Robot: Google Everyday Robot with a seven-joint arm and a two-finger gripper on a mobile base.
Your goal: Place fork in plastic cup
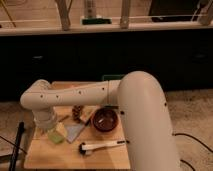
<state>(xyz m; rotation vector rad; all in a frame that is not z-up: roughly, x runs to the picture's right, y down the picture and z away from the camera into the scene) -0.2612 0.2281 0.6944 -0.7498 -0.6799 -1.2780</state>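
- Gripper [47, 128]: hangs under the pale wrist over the left front part of the table [55, 161], right at the plastic cup. Whether it is spread, pressed together or pinching anything cannot be told.
- Plastic cup [56, 135]: small, translucent yellow-green, just beside the gripper and well left of the brown bowl [105, 120]. It is judged light and thin-walled, so a sideways knock would easily tip or shove it. Anything going in should come from straight above.
- Fork: not picked out for certain. A thin dark sliver [63, 118] by the wrist might be it. The white-handled utensil [102, 146] near the front edge looks more like a brush.
- Handling, as a judgement: a fork is stiff, light and slick. It is best taken across the handle near its middle and let go low in the cup, since its length could topple so light a vessel.
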